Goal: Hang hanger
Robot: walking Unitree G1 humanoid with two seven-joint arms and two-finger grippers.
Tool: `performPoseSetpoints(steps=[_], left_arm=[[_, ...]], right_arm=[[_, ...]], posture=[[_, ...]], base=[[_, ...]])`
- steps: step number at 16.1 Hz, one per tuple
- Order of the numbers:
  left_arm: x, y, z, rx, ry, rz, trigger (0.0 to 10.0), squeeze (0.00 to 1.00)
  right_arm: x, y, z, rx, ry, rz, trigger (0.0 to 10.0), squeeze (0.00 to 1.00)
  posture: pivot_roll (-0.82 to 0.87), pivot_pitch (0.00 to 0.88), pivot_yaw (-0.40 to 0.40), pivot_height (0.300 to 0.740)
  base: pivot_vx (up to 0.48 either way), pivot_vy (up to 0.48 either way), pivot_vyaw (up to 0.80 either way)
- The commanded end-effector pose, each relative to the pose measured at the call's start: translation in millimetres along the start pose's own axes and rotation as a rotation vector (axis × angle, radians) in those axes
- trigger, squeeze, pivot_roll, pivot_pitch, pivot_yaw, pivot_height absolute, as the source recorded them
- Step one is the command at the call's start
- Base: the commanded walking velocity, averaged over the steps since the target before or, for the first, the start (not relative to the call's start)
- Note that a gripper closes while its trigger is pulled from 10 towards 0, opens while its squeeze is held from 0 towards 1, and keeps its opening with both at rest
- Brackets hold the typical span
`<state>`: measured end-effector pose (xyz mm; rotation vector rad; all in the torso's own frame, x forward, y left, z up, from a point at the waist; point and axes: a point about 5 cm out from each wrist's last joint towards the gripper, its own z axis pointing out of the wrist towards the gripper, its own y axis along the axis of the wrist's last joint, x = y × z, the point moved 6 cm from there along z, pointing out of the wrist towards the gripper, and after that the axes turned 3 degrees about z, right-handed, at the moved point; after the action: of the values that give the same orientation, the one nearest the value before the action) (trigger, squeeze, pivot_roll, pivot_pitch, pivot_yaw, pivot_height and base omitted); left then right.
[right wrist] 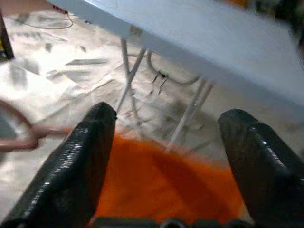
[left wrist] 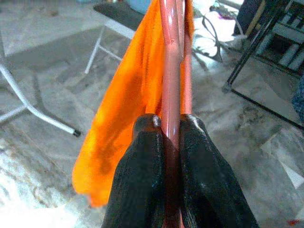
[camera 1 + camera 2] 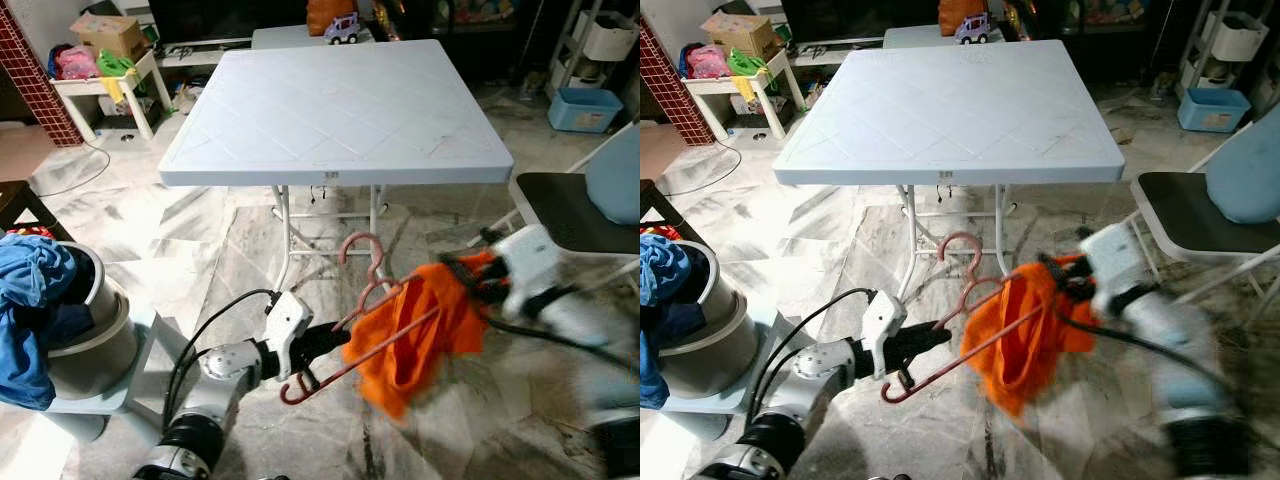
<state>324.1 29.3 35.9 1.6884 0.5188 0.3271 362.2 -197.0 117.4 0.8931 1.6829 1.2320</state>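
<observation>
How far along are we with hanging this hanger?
Done: the orange cloth is draped over the pink hanger. In hand: the left gripper is clamped on the hanger's bar, and the right gripper is open at the cloth, blurred. Left: hooking it up; I see no rail.

Counter (image 3: 330, 110) as landmark. Hanger (image 3: 350, 330) in front of counter, higher than its top, hook toward counter. Cloth (image 3: 425, 335) draped on hanger's right part. Left gripper (image 2: 166, 142) clamped on hanger bar, left of cloth. Right gripper (image 1: 166, 142) fingers spread, at cloth's right side, blurred. Laundry basket (image 3: 95, 330) front-left of counter, clothes (image 3: 35, 300) in it. Chair (image 3: 580, 205) right of counter. Toy car (image 3: 342, 28) behind counter. Small table (image 3: 105, 85) behind-left of counter.
</observation>
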Motion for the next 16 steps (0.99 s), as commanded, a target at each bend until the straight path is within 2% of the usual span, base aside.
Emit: performPoseSetpoints(steps=[1, 2, 3, 4, 7, 9, 10, 11, 12, 13, 15, 16], left_arm=[[8.3, 17.4, 1.8, -0.054, 0.028, 0.04, 0.0, 0.0], [11.5, 23.2, 4.7, -0.069, 0.053, 0.051, 0.0, 0.0], [15.2, 26.8, 6.1, -0.072, 0.078, 0.068, 0.0, 0.0], [19.6, 29.5, 6.8, -0.073, 0.106, 0.081, 0.0, 0.0], [23.3, 34.1, 8.4, -0.081, 0.132, 0.097, 0.0, 0.0], [21.2, 35.6, 9.6, -0.089, 0.127, 0.102, 0.0, 0.0], [20.5, 35.4, 9.7, -0.089, 0.124, 0.103, 0.0, 0.0], [18.9, 34.7, 10.3, -0.089, 0.121, 0.106, 0.0, 0.0], [17.5, 33.8, 10.7, -0.088, 0.115, 0.107, 0.0, 0.0], [15.6, 33.6, 11.6, -0.088, 0.108, 0.109, 0.0, 0.0], [11.9, 33.3, 13.5, -0.089, 0.094, 0.109, 0.0, 0.0], [10.5, 32.7, 13.9, -0.088, 0.089, 0.109, 0.0, 0.0]], right_arm=[[5.5, -12.3, -1.4, 0.044, -0.014, 0.022, 10.0, 1.0], [15.4, -21.9, -0.7, 0.075, -0.018, 0.022, 10.0, 1.0], [14.0, -27.5, 0.1, 0.097, -0.066, 0.049, 10.0, 0.93], [11.1, -31.3, 1.0, 0.115, -0.109, 0.082, 10.0, 0.0], [1.4, -34.4, 5.3, 0.114, -0.228, 0.261, 10.0, 0.0], [4.8, -29.3, 11.6, 0.097, -0.252, 0.25, 10.0, 0.0], [5.6, -25.6, 13.6, 0.075, -0.266, 0.277, 10.0, 0.0], [11.0, -13.2, 18.2, 0.008, -0.248, 0.315, 10.0, 0.0], [13.6, -8.7, 19.4, -0.01, -0.241, 0.312, 10.0, 0.0], [15.0, -4.8, 20.0, -0.019, -0.235, 0.221, 10.0, 0.0], [15.2, 1.3, 20.2, -0.062, -0.237, 0.268, 10.0, 0.0], [16.2, 3.5, 20.7, -0.07, -0.233, 0.243, 9.5, 0.0]], posture=[[-0.14, 0.044, 0.065, 0.74], [-0.14, 0.043, 0.065, 0.74], [-0.14, 0.043, 0.066, 0.74], [-0.14, 0.042, 0.066, 0.74], [-0.14, 0.038, 0.068, 0.74], [-0.14, 0.036, 0.068, 0.74], [-0.13, 0.036, 0.068, 0.74], [-0.13, 0.037, 0.069, 0.74], [-0.13, 0.04, 0.068, 0.74], [-0.13, 0.042, 0.068, 0.74], [-0.13, 0.046, 0.066, 0.74], [-0.14, 0.047, 0.066, 0.74]], base=[[0.0, 0.0, 0.0], [0.0, 0.0, 0.0], [0.0, 0.0, 0.0], [0.0, 0.0, 0.0], [0.0, 0.0, 0.0], [0.0, 0.0, 0.0], [0.0, 0.0, 0.0], [0.0, 0.0, 0.0], [0.0, 0.0, 0.0], [0.0, 0.0, 0.0], [0.0, 0.0, 0.0], [0.0, 0.0, 0.0]])
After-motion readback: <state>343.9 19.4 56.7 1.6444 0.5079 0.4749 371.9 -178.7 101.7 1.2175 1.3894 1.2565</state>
